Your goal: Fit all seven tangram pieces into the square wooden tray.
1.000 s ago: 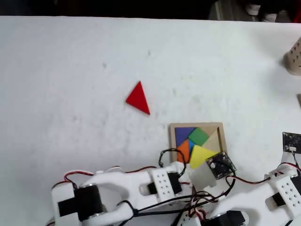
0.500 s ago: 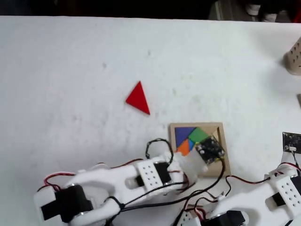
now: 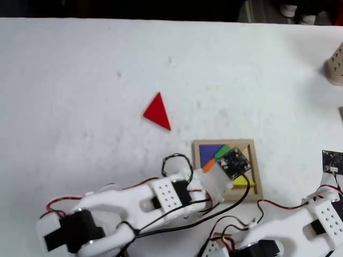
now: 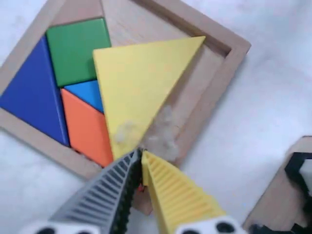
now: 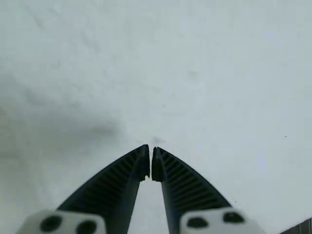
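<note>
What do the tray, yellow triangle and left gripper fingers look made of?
The tray looks like bare matte wood: faint grain on rim and floor. The yellow triangle could be painted wood or plastic: even colour, slight sheen, no grain. On the left gripper, the fingers seem plastic, one grey, one yellow, ribbed.

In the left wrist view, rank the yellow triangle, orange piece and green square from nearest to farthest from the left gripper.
1. The yellow triangle, its corner beside the left gripper's closed tips.
2. The orange piece, in the tray right beside that corner.
3. The green square, deeper in the tray, beyond the orange piece.
</note>
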Available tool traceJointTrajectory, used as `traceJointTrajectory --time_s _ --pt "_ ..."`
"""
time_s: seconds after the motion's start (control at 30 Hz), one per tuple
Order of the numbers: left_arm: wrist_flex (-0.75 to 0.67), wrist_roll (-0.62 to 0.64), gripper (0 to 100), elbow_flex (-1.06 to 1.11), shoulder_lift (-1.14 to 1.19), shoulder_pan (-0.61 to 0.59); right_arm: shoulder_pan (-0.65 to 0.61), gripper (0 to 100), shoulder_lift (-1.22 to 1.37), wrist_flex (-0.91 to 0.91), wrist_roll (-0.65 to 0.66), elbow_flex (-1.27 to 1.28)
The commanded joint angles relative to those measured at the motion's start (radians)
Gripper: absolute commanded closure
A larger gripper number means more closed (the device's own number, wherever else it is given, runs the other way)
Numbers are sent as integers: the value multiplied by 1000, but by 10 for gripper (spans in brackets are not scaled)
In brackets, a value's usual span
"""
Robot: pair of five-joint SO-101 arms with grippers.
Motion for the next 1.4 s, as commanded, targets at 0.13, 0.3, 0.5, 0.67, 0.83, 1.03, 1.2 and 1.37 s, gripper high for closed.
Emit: traceJointTrajectory --time_s 0.13,0.3,0.5,0.67,0.83,1.03,1.2,1.37 --pt "43 11 980 -5 -265 -1 -1 981 -13 -8 18 -6" --pt "-14 69 980 -72 -177 -145 -1 981 -13 -8 18 -6" --pt "-78 77 980 -219 133 -143 -1 981 -13 -8 18 -6" --pt "-75 72 980 -278 259 -117 21 982 -13 -15 20 -6" --pt "-74 71 980 -252 259 -50 21 982 -13 -16 20 -8" --pt "-74 74 980 -250 259 -36 16 982 -13 -16 20 -8" --pt "-74 78 980 -250 174 -51 19 982 -13 -16 20 -6" --pt "2 78 980 -247 28 -96 21 982 -13 -16 20 -6"
